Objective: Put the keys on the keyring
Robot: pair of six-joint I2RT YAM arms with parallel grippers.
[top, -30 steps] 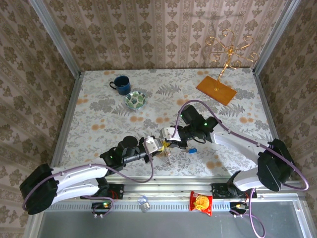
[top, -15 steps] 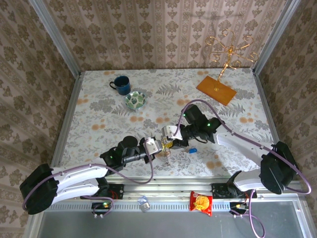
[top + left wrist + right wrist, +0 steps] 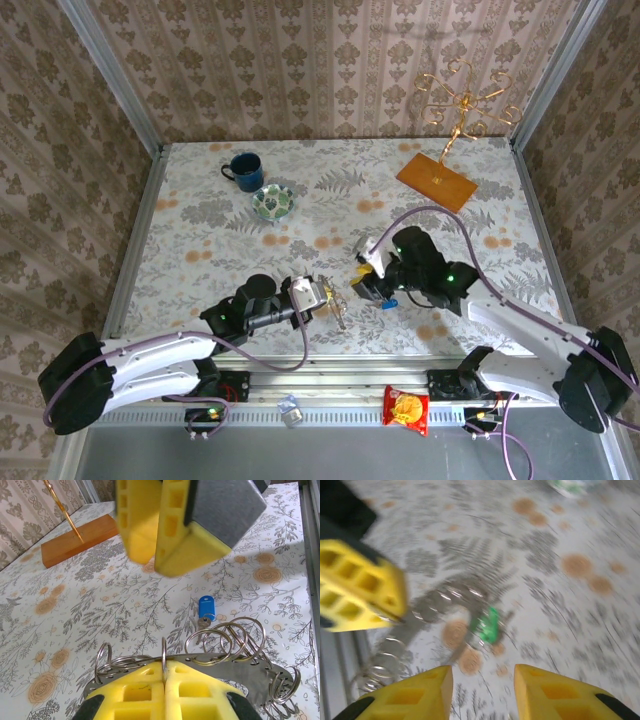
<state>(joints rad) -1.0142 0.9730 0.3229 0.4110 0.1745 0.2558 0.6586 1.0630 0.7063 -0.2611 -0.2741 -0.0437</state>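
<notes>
Left gripper [image 3: 322,296], near the table's [image 3: 200,230] front edge, is clamped tight on the rim of the keyring [image 3: 240,661], holding the flat grey plate and its small wire loops [image 3: 235,635] well above the surface. The right gripper [image 3: 362,272] hangs at about 2 o'clock from it, jaws apart and holding nothing. The blue-tagged key [image 3: 388,302] lies loose on the table at roughly 4 o'clock from the right gripper. The green-tagged key [image 3: 490,624] sits against the loops in the blurred right wrist view, and whether it is threaded cannot be told. The risks appear to be these: the thin plate, pinched only at its edge, may swivel or slip if a key is pushed hard against a loop; the flat blue-tagged key may skid away from closing fingers; the two grippers, working so near each other, may knock together.
</notes>
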